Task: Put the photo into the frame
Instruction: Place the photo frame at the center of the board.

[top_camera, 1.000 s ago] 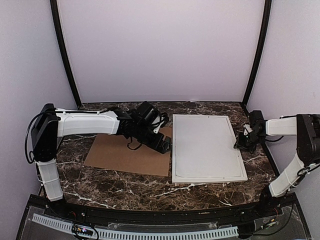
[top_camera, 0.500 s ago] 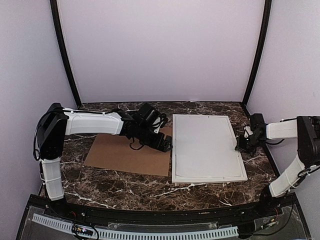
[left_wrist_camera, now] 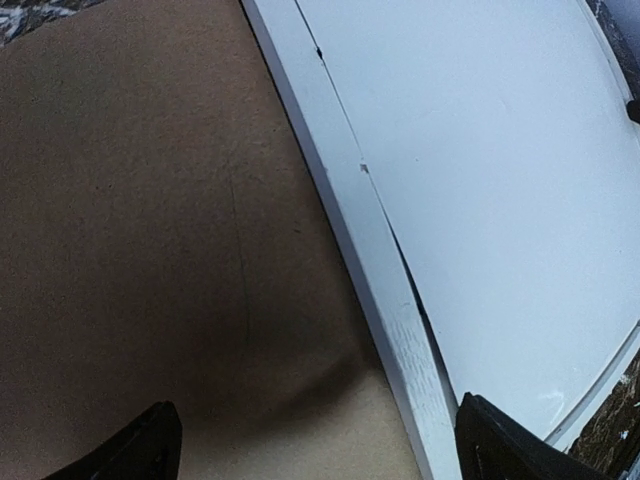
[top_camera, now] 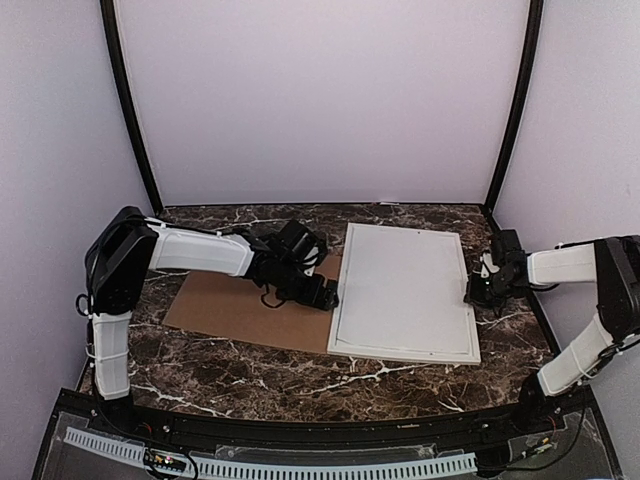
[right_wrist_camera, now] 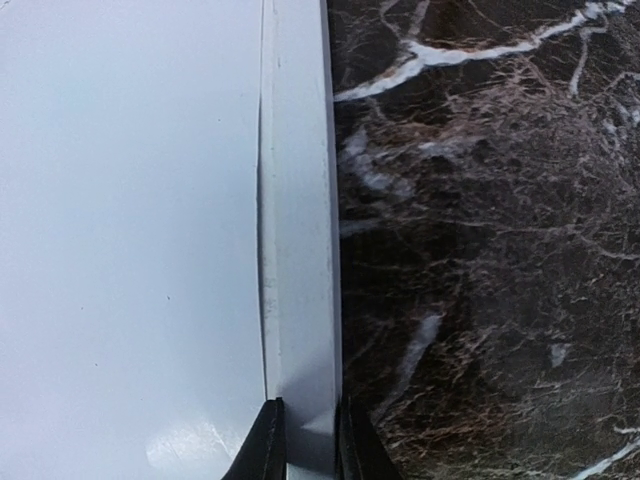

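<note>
The desk [top_camera: 250, 385] carries the frame [top_camera: 405, 290], which lies right of centre with its left edge overlapping the brown board [top_camera: 230, 310]. The left tool [top_camera: 325, 295] hovers over that overlap, jaws wide, holding nothing. The right tool [top_camera: 478, 290] is narrow, pinching the frame's right border.

The right gripper [right_wrist_camera: 308, 450] pinches the thin white edge of the frame [right_wrist_camera: 298, 200], which runs straight ahead. A white panel [right_wrist_camera: 130, 250] lies left of the claw and the dark marble table [right_wrist_camera: 480, 250] right.
</note>
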`<state>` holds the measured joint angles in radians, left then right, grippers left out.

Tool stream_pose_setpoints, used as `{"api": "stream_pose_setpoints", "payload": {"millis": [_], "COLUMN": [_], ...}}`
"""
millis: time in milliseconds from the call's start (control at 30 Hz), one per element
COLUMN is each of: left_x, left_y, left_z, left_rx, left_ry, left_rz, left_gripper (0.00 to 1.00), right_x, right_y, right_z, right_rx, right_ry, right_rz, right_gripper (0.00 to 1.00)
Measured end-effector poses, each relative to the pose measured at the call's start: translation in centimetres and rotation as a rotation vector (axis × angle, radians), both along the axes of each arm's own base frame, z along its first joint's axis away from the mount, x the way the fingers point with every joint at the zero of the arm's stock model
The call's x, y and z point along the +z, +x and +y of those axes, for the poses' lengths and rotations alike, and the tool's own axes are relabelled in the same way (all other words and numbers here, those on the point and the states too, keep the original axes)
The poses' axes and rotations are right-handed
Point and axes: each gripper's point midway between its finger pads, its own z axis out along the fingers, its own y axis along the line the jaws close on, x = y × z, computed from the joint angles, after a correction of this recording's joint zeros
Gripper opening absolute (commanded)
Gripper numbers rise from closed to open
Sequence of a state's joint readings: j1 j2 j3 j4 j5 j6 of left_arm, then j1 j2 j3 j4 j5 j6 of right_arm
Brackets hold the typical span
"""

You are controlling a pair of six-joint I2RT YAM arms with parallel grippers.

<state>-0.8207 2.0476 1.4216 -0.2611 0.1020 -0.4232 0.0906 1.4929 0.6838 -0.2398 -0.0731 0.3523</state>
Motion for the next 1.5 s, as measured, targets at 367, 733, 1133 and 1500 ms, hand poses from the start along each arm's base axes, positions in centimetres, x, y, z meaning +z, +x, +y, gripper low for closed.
{"api": "stream_pose_setpoints", "payload": {"millis": [367,733,1133,1500], "left_x": [-1.0,0.3,2.6,0.8], "left_y": [0.3,0.7,3.3,5.0], "left_z": [3.5,6.9,7.3,7.0], "left_rx": [0.104,0.195,0.223,0.209], "left_ry": [0.018,0.075,0.135,0.193], "left_rz": [0.009,-0.049,-0.136,-0.109], "left_gripper": [0.96,0.94,0.90,0.92], "right_x": [0.0,0.1,0.0,0.0], "right_y": [-0.5,-1.7,-2.9,-2.9], "right_z": [3.1,7.2,8.0,8.1], "right_rx": [0.082,0.178,0.153,0.146], "right_ry": [-0.008,0.010,0.046,0.055], "right_rz": [-0.004,0.001,0.014,0.007], "right_gripper": [0.04,0.05,0.07,0.07]}}
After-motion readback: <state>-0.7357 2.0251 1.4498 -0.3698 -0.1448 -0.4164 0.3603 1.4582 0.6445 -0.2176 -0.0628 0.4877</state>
